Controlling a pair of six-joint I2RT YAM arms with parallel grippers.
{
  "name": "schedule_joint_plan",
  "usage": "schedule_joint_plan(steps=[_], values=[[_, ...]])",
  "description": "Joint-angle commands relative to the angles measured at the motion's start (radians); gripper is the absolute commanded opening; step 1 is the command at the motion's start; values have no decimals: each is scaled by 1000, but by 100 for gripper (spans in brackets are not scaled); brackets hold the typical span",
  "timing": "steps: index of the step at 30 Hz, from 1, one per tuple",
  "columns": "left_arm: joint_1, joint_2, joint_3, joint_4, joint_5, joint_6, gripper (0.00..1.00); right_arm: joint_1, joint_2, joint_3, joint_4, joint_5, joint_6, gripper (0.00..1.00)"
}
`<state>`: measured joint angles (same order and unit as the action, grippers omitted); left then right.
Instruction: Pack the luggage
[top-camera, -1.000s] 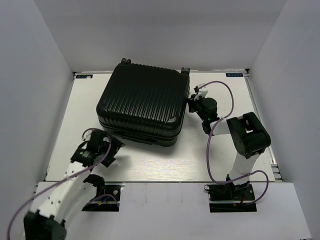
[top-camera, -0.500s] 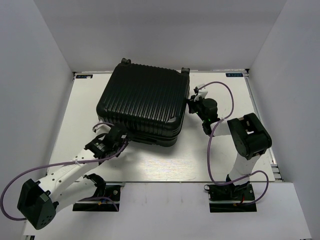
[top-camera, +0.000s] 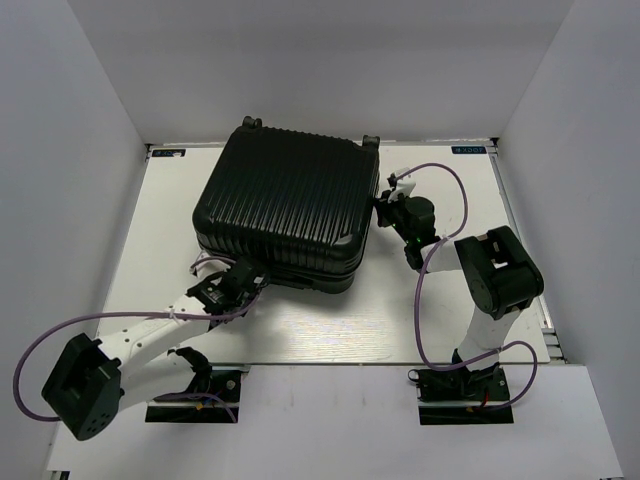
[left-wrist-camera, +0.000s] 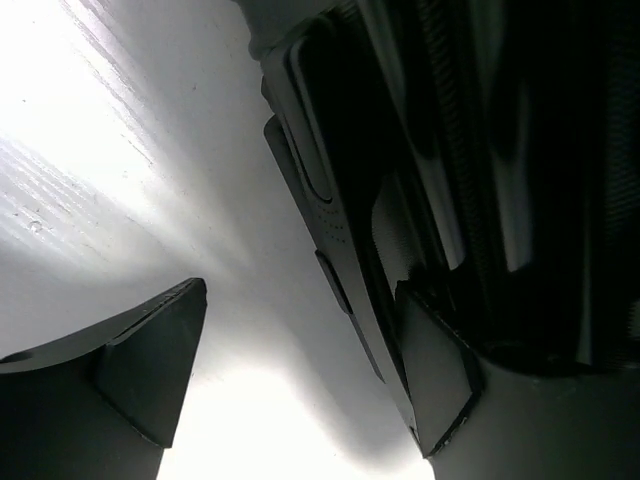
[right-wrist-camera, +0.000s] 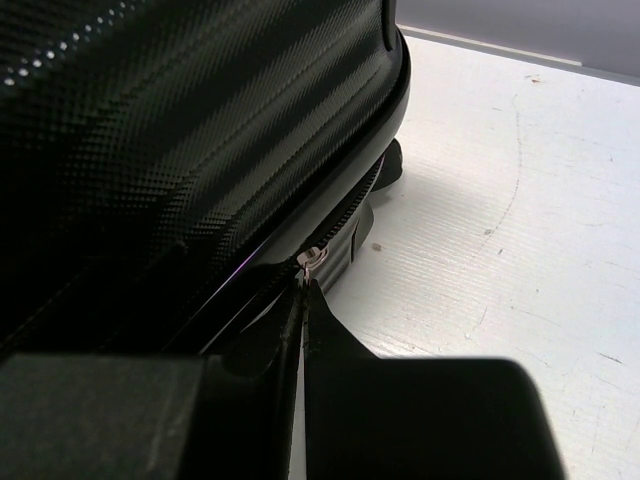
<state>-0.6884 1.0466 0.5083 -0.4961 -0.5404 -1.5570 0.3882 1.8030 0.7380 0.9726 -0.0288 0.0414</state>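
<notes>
Black ribbed hard-shell luggage (top-camera: 285, 205) lies flat and closed on the white table (top-camera: 330, 320), toward the back and left of centre. The left gripper (top-camera: 232, 285) is at the luggage's near-left corner with its fingers spread. One finger (left-wrist-camera: 435, 370) lies against the shell's lower edge and the other is over bare table. The right gripper (top-camera: 385, 207) is at the luggage's right side. Its fingers are pressed together, pinching the small silver zipper pull (right-wrist-camera: 312, 258) at the seam.

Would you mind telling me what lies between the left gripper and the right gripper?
The luggage: in the top external view its near right part fills the stretch from the left gripper to the right gripper.
</notes>
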Motion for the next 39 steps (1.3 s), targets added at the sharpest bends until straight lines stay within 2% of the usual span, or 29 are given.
schedule_joint_plan(steps=[1, 5, 6, 8, 9, 10, 13, 14, 17, 21, 26, 29, 32, 34, 35, 37, 38, 39], values=[[7, 78, -33, 109, -81, -40, 85, 43, -18, -11, 2, -106, 5, 0], [9, 171, 5, 188, -87, -26, 71, 38, -25, -22, -1, -103, 3, 0], [9, 218, 24, 194, -89, -25, 56, 41, -24, -22, -6, -102, 0, 0], [12, 243, 35, 246, -87, 0, 34, 43, -27, -31, -6, -111, 3, 0], [16, 280, 42, 261, -84, 20, 5, 40, -24, -32, -5, -112, 11, 0], [20, 291, 50, 267, -82, 24, 0, 38, -22, -31, -5, -99, 23, 0], [18, 305, 125, 95, -133, 0, 0, 35, -11, -38, 27, -13, 52, 0], [18, 303, 136, -52, -188, -5, 0, 37, -8, -26, 29, 13, 58, 0], [39, 280, 153, -215, -251, -28, 0, 28, 28, 26, 17, 163, 80, 0], [147, 257, 112, -228, -207, 52, 0, -5, 68, 116, -38, 247, 106, 0], [283, 260, 108, -232, -132, 172, 0, -64, 143, 228, -90, 251, 123, 0], [364, 289, 108, -190, -86, 248, 0, -106, 186, 271, -80, 161, 115, 0], [447, 338, 140, -159, -35, 334, 0, -141, 255, 337, -51, -117, 91, 0], [515, 363, 157, -144, -1, 397, 0, -163, 282, 379, -40, -160, 98, 0], [532, 375, 160, -101, 37, 443, 0, -187, 333, 411, -35, -263, 97, 0], [608, 397, 165, -53, 85, 515, 0, -201, 361, 486, 9, -328, 129, 0], [627, 420, 168, 3, 158, 553, 0, -209, 425, 507, 23, -414, 136, 0], [653, 440, 189, 13, 164, 569, 0, -225, 446, 527, 64, -481, 193, 0]])
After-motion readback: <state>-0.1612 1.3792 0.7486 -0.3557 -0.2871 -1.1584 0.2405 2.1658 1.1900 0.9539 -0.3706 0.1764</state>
